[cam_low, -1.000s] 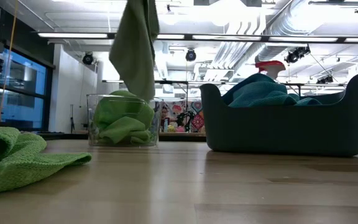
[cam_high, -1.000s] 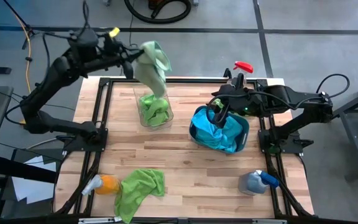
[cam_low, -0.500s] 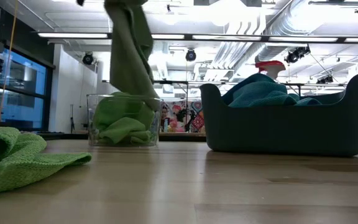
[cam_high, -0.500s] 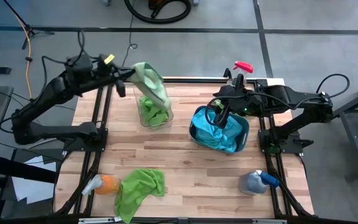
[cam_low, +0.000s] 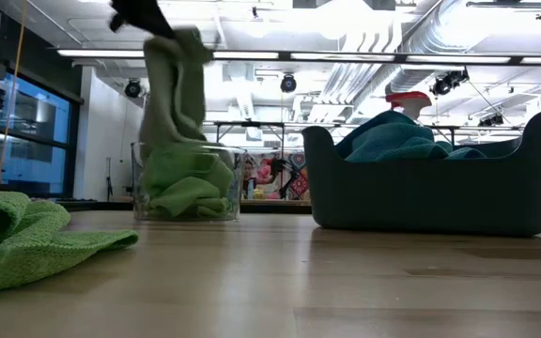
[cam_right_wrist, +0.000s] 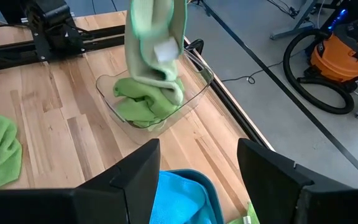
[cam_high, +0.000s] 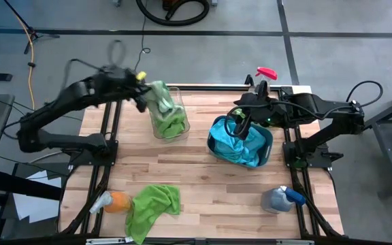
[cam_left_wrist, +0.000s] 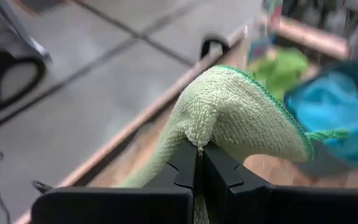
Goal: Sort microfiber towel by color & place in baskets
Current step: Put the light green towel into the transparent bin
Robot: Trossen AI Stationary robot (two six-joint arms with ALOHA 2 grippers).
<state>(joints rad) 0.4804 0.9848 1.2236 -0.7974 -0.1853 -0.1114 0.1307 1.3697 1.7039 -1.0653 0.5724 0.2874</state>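
- My left hand (cam_high: 143, 95) is clamped on a pale green towel (cam_high: 159, 95); in the left wrist view the two fingers (cam_left_wrist: 185, 168) pinch a fold of the towel (cam_left_wrist: 241, 121) tight between them.
- That towel hangs from the hand into the clear tub (cam_high: 169, 117) at the far left of the tabletop (cam_high: 196, 177). From the low view its lower end (cam_low: 172, 103) reaches down into the tub (cam_low: 188, 183), onto the green towels already inside.
- In the right wrist view the held towel (cam_right_wrist: 156, 43) drapes over the green pile in the clear tub (cam_right_wrist: 160, 99).
- My right hand (cam_high: 240, 124) hovers over the teal tub (cam_high: 213, 144), fingers apart and holding nothing. Its fingers (cam_right_wrist: 129, 180) frame the wrist view, with blue towel just below them.
- The teal tub (cam_low: 430, 192) sits right of the clear one, well apart, and is filled with blue towels (cam_high: 247, 146) that rise above its rim.
- One more green towel (cam_high: 152, 207) lies loose on the near left of the tabletop, beside an orange spray bottle (cam_high: 111, 202).
- A blue spray bottle (cam_high: 281, 199) lies near the right front corner.
- A red-topped bottle (cam_high: 264, 75) stands at the far edge behind my right arm.
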